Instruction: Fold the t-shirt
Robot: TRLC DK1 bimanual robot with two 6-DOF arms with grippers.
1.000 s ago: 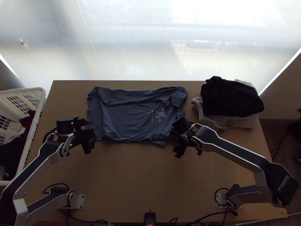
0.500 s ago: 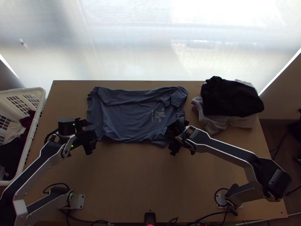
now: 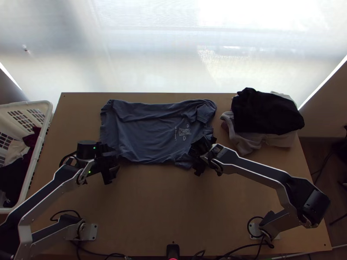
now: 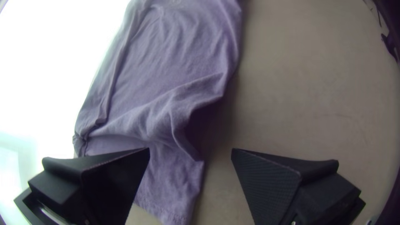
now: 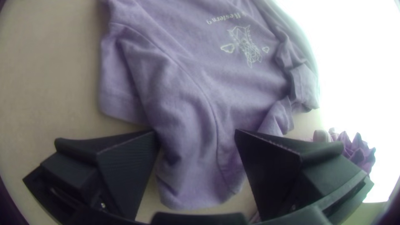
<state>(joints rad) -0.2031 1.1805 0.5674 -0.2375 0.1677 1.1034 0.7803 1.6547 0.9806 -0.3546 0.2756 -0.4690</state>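
The blue t-shirt (image 3: 147,132) lies spread sideways on the table, its printed side up and its edges rumpled. At its near left corner is my left gripper (image 3: 113,167); my right gripper (image 3: 199,159) is over its near right part. In the left wrist view my left gripper (image 4: 190,152) stands open, with the hem end of the shirt (image 4: 166,183) below and between its fingers. The right wrist view has my right gripper (image 5: 196,135) open above a bunched part of the shirt (image 5: 187,166), with fingers on either side.
A black garment (image 3: 264,112) lies on light cloths (image 3: 277,139) at the table's far right. A white basket (image 3: 47,113) holding clothes stands off the left edge. Bare wood of the table (image 3: 165,203) stretches along the near side.
My left gripper has moved right and slightly nearer the table's front edge. My right gripper has shifted left over the shirt. The shirt lies much as before.
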